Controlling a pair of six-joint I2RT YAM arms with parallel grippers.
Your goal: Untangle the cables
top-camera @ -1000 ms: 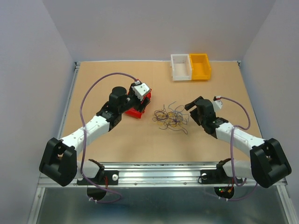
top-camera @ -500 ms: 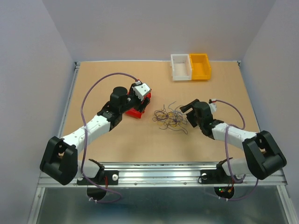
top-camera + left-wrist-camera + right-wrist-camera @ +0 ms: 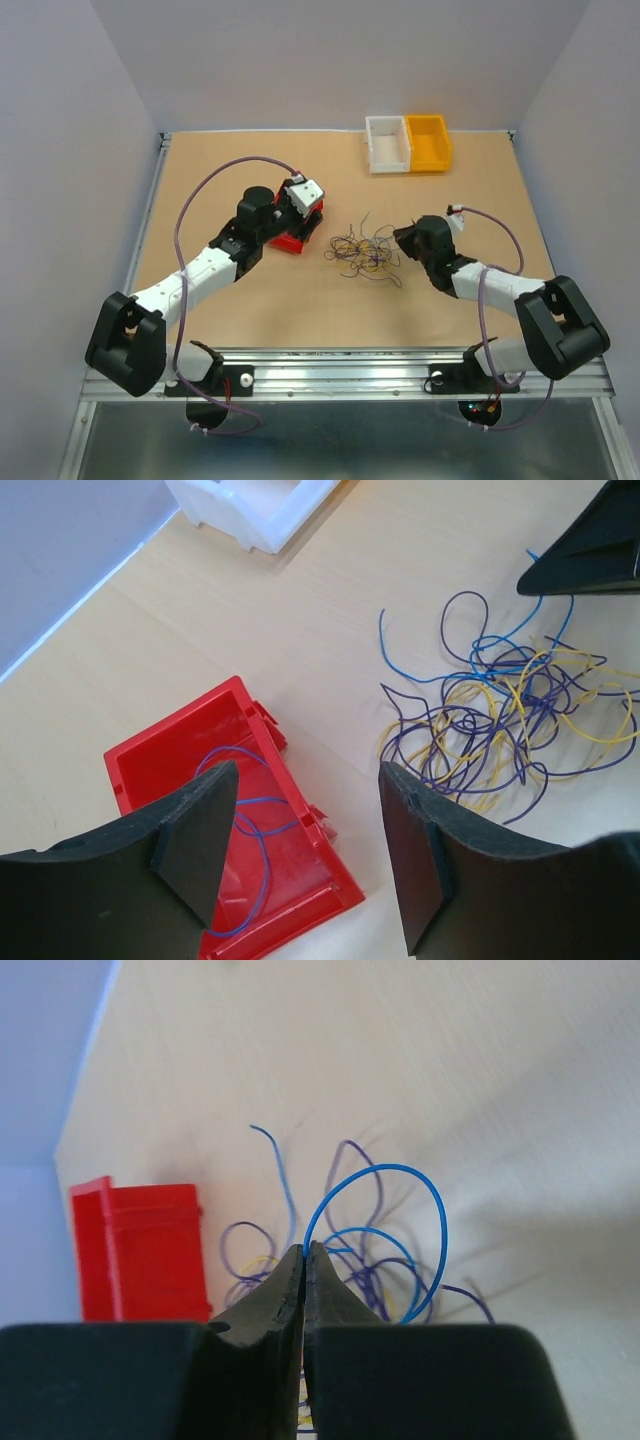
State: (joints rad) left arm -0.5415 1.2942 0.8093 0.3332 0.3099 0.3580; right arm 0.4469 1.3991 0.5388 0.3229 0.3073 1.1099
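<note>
The cables lie as a loose clump of thin blue, purple and yellow wires mid-table, also seen in the left wrist view. My right gripper is at the clump's right edge, its jaws pressed together on the end of a bright blue cable that arches up from the tips. My left gripper hangs open over a red bin, left of the clump, nothing between its fingers. One blue wire lies inside that bin.
The red bin sits just left of the clump. A white bin and a yellow bin stand side by side at the back edge. Grey walls enclose the table on three sides.
My right gripper moved left into the clump's right edge and its jaws went from open to shut on a blue wire. The left arm stayed still.
</note>
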